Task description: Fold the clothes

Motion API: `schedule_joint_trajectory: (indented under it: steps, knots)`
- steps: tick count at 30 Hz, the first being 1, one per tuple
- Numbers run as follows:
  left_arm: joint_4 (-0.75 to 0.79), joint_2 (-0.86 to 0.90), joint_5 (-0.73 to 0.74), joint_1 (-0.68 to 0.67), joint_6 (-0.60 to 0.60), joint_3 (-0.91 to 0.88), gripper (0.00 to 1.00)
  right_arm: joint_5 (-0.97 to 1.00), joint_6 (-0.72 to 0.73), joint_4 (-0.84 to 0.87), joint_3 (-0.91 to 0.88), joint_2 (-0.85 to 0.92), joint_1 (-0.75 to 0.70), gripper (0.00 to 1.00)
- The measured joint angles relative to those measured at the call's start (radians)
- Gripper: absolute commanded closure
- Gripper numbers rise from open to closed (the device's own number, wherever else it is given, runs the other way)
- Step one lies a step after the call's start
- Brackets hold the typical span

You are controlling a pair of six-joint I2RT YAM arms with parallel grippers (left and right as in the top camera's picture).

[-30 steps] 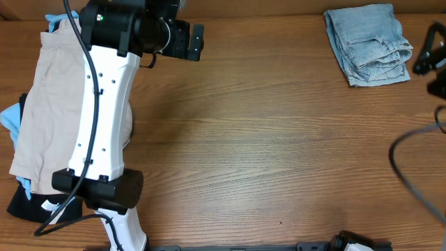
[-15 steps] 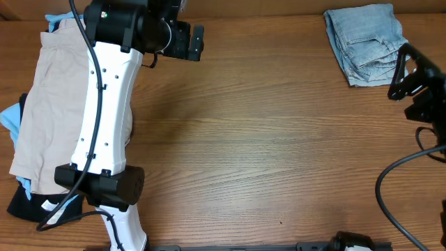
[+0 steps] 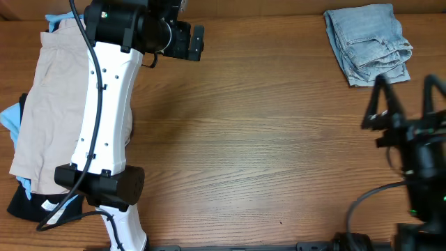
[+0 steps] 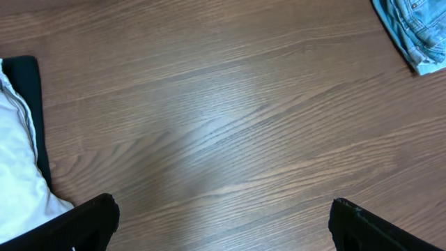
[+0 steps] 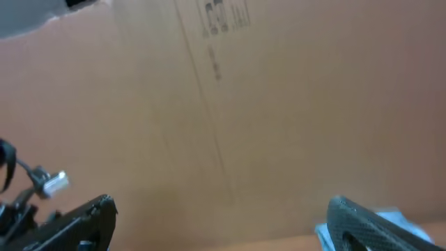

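The light-blue denim shorts [image 3: 368, 43] lie folded in a compact bundle at the table's far right corner. A corner of them shows in the left wrist view [image 4: 414, 28], and a pale blue sliver shows in the right wrist view [image 5: 322, 238]. My right gripper [image 3: 405, 97] is open and empty, raised just in front of the shorts and not touching them. Its camera faces a blurred brown cardboard wall. My left gripper [image 3: 198, 43] is open and empty over bare wood at the far left-centre; its fingers [image 4: 90, 223] stand wide apart.
A pile of other garments lies at the left edge, partly under my left arm: a beige one [image 3: 49, 104] on top, a blue one [image 3: 10, 118] and a black one [image 3: 21, 202]. White cloth [image 4: 17, 174] shows in the left wrist view. Brown wooden table [image 3: 265, 153].
My right gripper has drawn back from beside the folded shorts toward the table's front, now partly in view and open. The shorts and my left arm have not moved.
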Motion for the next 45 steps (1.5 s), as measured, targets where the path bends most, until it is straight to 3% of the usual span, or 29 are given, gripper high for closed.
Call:
schedule_joint_trajectory:
  steps: [4,8,17,24,45]
  knots:
    - [0.000,0.000,0.000,0.000,0.000,0.000,0.00,0.046,-0.002,0.172,-0.299,-0.113,0.031,0.00]
    - [0.000,0.000,0.000,0.000,0.000,0.000,0.00,0.121,-0.003,0.219,-0.543,-0.232,0.056,0.00]
    - [0.000,0.000,0.000,0.000,0.000,0.000,0.00,0.250,-0.002,0.218,-0.824,-0.467,0.080,0.00]
    - [0.000,0.000,0.000,0.000,0.000,0.000,0.00,0.266,-0.002,0.118,-0.891,-0.565,0.100,0.00]
    - [0.000,0.000,0.000,0.000,0.000,0.000,0.00,0.273,-0.002,0.113,-0.891,-0.570,0.101,0.00]
